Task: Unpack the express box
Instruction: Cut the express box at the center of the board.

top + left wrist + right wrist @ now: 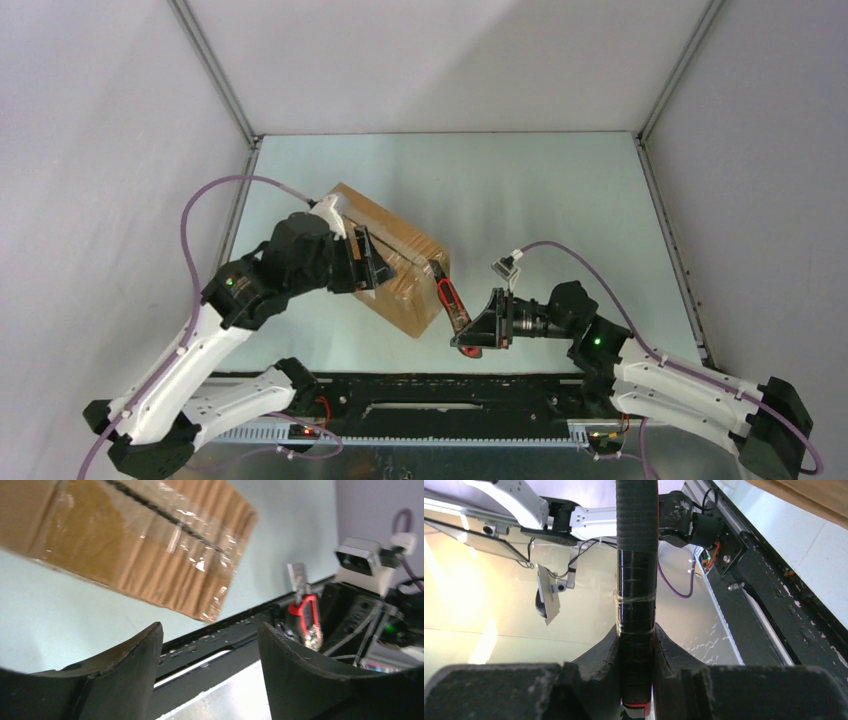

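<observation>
On the left half of the pale table (540,200), the cardboard box (395,262) lies slantwise with its taped seam facing up. My left claw (210,630) hangs close by its near-left side, jaws standing apart and nothing between them. My right claw (636,647) is clamped tight on a black-and-red cutter (452,300), whose tip reaches the box's near-right edge; I cannot tell whether it touches.

White-black arms (190,350), purple cables (245,178)
</observation>
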### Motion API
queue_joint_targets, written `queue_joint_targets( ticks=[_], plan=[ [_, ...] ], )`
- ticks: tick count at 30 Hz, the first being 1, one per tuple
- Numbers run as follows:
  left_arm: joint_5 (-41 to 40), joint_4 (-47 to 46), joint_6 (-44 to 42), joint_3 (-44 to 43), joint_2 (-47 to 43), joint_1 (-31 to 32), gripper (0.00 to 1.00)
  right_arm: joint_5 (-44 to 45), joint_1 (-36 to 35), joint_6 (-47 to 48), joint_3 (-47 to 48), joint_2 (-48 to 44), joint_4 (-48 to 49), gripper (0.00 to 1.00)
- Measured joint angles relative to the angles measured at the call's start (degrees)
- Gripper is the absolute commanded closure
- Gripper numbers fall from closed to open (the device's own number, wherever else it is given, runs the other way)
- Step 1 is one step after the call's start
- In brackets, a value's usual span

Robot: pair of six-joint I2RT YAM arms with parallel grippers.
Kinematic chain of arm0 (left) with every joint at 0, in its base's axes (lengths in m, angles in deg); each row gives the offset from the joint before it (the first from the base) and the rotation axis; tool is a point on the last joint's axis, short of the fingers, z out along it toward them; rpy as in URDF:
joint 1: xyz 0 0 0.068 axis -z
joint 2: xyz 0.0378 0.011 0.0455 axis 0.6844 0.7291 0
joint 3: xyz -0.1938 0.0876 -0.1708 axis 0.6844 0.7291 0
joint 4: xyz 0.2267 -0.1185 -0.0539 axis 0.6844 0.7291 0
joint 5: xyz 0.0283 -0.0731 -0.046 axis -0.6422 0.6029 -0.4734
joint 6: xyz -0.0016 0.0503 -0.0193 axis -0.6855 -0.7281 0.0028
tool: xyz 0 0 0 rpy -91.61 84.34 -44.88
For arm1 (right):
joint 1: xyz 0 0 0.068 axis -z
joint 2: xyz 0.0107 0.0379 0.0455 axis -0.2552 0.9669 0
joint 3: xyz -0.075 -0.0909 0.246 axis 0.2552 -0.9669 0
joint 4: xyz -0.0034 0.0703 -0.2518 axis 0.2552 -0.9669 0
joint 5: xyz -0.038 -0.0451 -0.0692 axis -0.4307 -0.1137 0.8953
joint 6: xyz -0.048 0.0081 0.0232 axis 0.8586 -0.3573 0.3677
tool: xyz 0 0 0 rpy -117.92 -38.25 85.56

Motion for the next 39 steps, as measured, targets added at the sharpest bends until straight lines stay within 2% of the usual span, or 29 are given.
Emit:
queue_joint_targets(
  ticks=[3,7,14,16,17,18,19,20,21,23,24,27,31,34,37,39],
  plan=[
    [5.66,-1.92,-1.22,-2.12,0.0,0.0,0.17,-1.79,-0.09,2.1,2.21,0.57,-0.96,1.0],
    [16.76,-10.21,-0.61,-1.2,0.61,0.0,0.17,-4.2,-0.83,4.04,5.99,2.69,-0.87,1.0],
    [27.67,-26.6,5.99,7.8,2.01,0.0,0.29,-6.8,-1.97,4.59,8.11,6.27,2.47,1.0],
    [29.46,-29.99,7.72,9.55,2.32,0.09,0.39,-7.02,-2.14,4.59,8.11,6.88,2.64,1.0],
    [30.38,-31.82,8.66,10.64,2.32,0.17,0.51,-7.15,-2.16,4.59,8.11,7.04,2.64,1.0],
    [31.19,-33.22,9.77,11.43,2.29,0.17,0.69,-7.17,-2.16,4.59,8.11,7.15,2.67,1.0],
    [31.89,-34.88,10.75,12.28,2.29,0.2,0.89,-7.19,-2.14,4.59,8.13,7.23,2.71,0.95],
    [32.52,-36.0,11.82,12.92,2.29,0.22,0.99,-7.19,-1.99,4.59,8.13,7.32,2.86,0.83],
    [33.35,-37.7,12.46,13.44,2.29,0.24,1.0,-7.3,-1.79,4.35,8.15,7.43,2.32,0.65],
    [34.34,-39.89,12.96,13.88,2.19,0.24,1.0,-8.17,-1.27,4.11,8.17,7.65,2.6,0.38],
    [34.49,-40.5,13.31,13.99,2.14,0.22,1.0,-8.17,-0.96,3.89,8.31,7.48,2.89,0.29],
    [34.88,-42.18,14.34,15.02,2.14,0.35,1.0,-7.54,0.44,3.1,8.52,7.26,4.35,0.2],
    [34.88,-45.18,16.52,17.44,2.16,0.85,1.0,-6.58,2.38,0.85,8.7,8.09,9.18,0.22],
    [34.95,-47.01,17.51,18.12,2.19,1.44,1.0,-6.51,2.62,-1.2,9.11,11.19,13.86,0.32],
    [35.04,-48.92,17.9,18.12,2.29,2.01,1.0,-6.47,2.14,-3.67,9.16,15.5,18.27,0.5],
    [35.39,-50.05,17.99,18.12,2.56,2.36,1.0,-6.27,1.79,-4.98,9.16,17.73,20.2,0.52]
  ],
)
